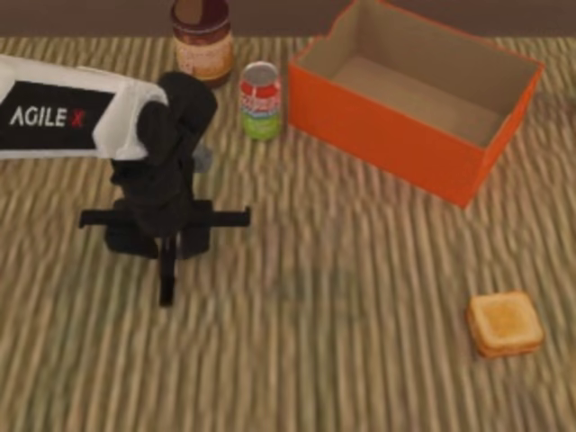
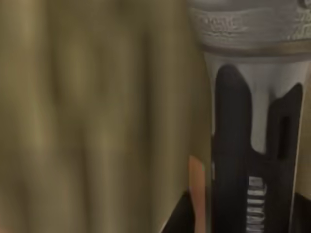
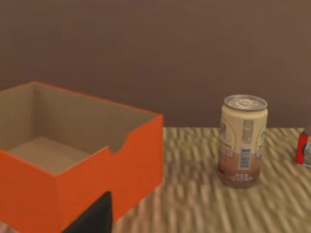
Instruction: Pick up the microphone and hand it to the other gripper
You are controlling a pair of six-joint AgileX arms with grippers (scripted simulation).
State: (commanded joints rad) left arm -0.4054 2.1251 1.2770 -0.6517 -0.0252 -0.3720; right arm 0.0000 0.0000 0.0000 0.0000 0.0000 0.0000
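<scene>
In the left wrist view the microphone [image 2: 252,145] fills the right side of the picture: grey mesh head far from the camera, black handle running back between the jaws. My left gripper [image 2: 248,213] is shut on the handle, an orange pad [image 2: 197,194] pressed to one side. From above, the left arm [image 1: 157,171] hangs over the table's left half, with a slim black stick, the microphone's handle [image 1: 166,274], poking out below it. The mesh head is hidden there. My right gripper [image 3: 95,218] shows only as a black tip in its own wrist view and is out of the top view.
A red-and-green can [image 1: 261,99] and a brown-topped cream can [image 1: 202,40] stand at the back, just behind the left arm. A large open orange box [image 1: 396,135] occupies the back right. A toasted sandwich [image 1: 504,324] lies at the front right.
</scene>
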